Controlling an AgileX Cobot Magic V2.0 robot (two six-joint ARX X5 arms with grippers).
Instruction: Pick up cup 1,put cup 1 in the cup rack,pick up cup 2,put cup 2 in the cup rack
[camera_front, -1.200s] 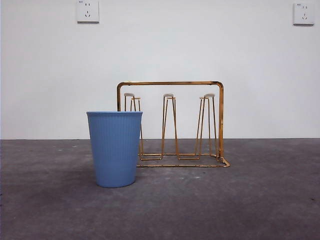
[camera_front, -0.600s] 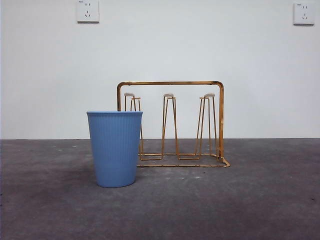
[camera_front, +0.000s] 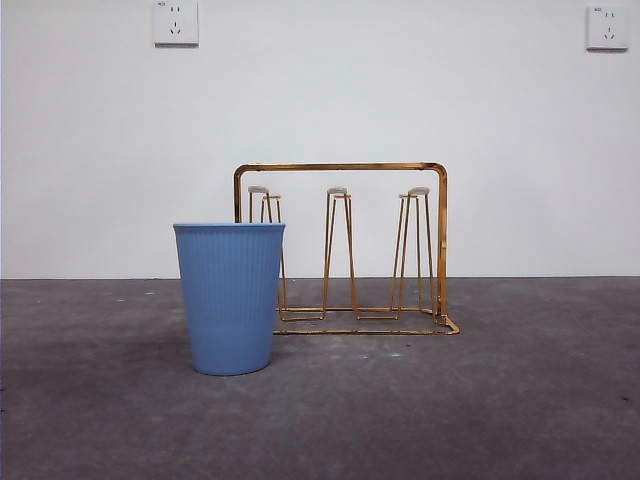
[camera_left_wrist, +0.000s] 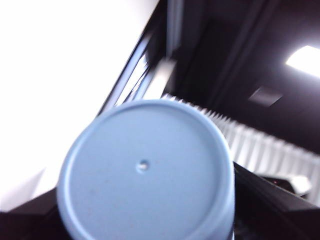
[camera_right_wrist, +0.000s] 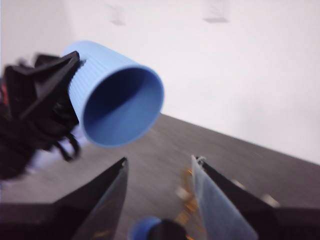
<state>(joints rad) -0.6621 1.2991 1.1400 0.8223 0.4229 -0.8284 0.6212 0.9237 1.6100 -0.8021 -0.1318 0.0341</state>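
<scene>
Blue held cup (camera_left_wrist: 145, 170) hides the left pincer clamping it; right pincer (camera_right_wrist: 160, 172) spread.

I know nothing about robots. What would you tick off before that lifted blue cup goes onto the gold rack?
1. Grip on the held blue cup: ok. The left gripper clamps its ribbed wall.
2. Held cup turned mouth down: not ok. It lies sideways in the right wrist view.
3. Cup rack upright: ok.
4. Pegs free: ok, no cup on any.
5. Second blue cup out of the way: cannot tell. It stands upright in front of the rack's left end, and the gap between them is unclear.
6. Right gripper: ok, open and holding nothing.
</scene>
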